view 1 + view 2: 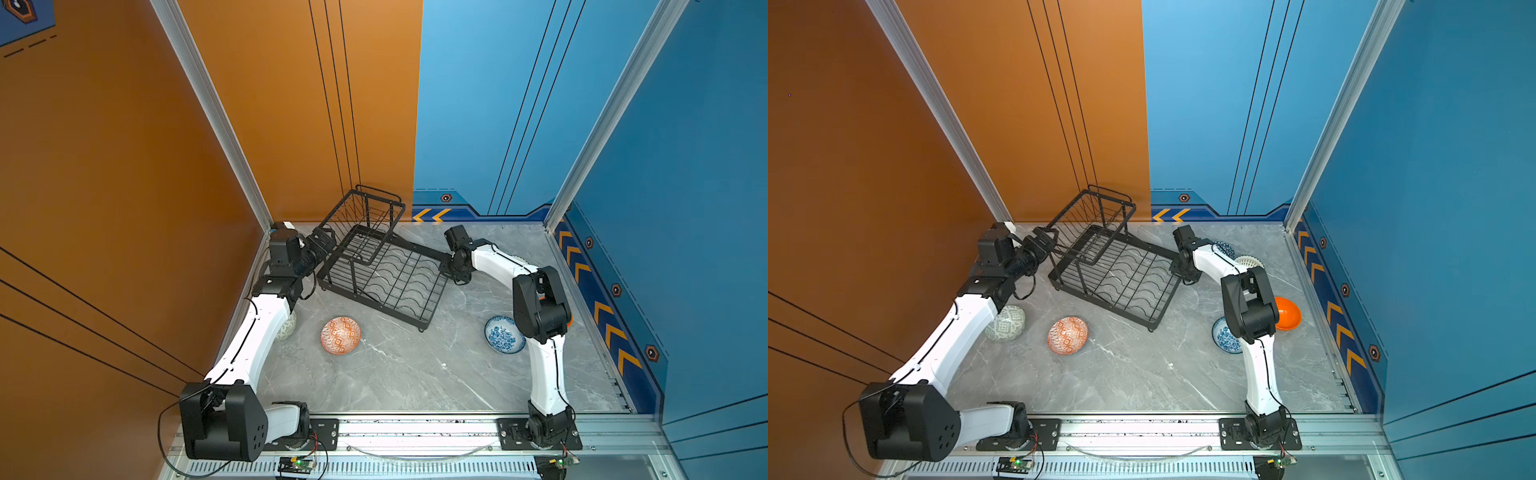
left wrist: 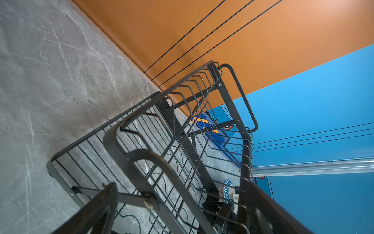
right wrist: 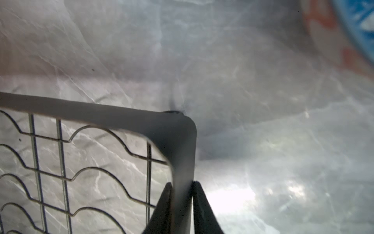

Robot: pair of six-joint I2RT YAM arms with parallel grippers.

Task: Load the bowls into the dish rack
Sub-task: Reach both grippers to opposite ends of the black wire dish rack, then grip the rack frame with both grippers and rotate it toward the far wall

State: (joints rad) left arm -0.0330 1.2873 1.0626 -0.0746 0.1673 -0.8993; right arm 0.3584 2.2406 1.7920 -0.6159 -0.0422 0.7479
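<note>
Six bowls (image 1: 1067,335) sit out on the table (image 1: 415,374) beside the empty dish rack (image 3: 180,131), so with your right gripper (image 3: 182,183) pinching its corner rim and your left gripper (image 1: 326,240) spread wide at the opposite end, drag it slowly and level.

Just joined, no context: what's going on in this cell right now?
Both arms are at the dish rack; neither holds a bowl. The right tool is clamped on its rim near a corner; the left tool stands open around a bar at the opposite end. The rack is empty; the orange-white bowl, blue floral bowl and pale green bowl sit on the table.
</note>
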